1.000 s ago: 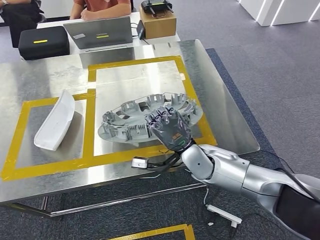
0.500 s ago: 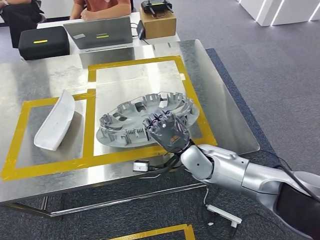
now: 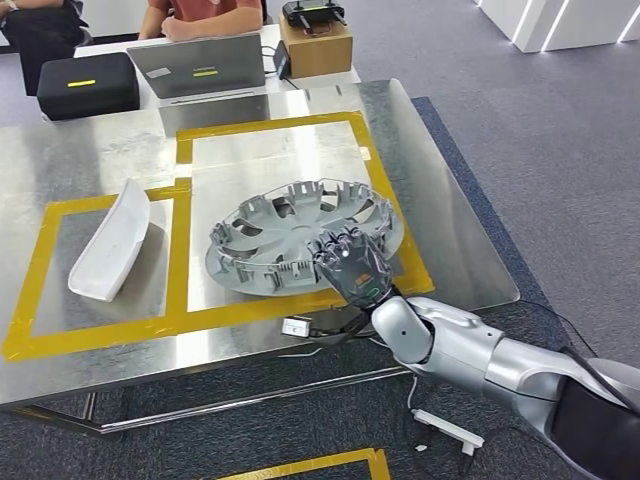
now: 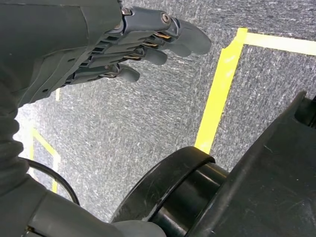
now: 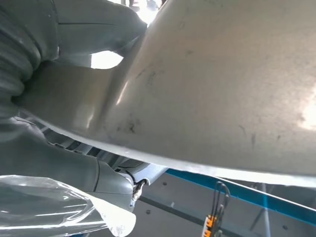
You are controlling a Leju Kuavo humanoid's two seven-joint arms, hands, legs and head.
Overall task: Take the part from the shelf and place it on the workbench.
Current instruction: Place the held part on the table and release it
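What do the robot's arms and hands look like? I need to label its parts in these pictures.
The right arm is glossy silver with rounded segments, going black near the shoulder. The right hand is dark grey with small orange and green marks. Black cables run at its wrist. The left hand is dark grey, with a ribbed cover.

the workbench (image 3: pixel 90 150) is brushed sheet metal, shiny and reflective, marked with matt yellow tape (image 3: pixel 178 250). the part (image 3: pixel 279 235) looks like matt grey moulded plastic. a smooth white plastic piece (image 3: pixel 112 242) lies nearby. the floor (image 3: pixel 528 150) is rough grey carpet.
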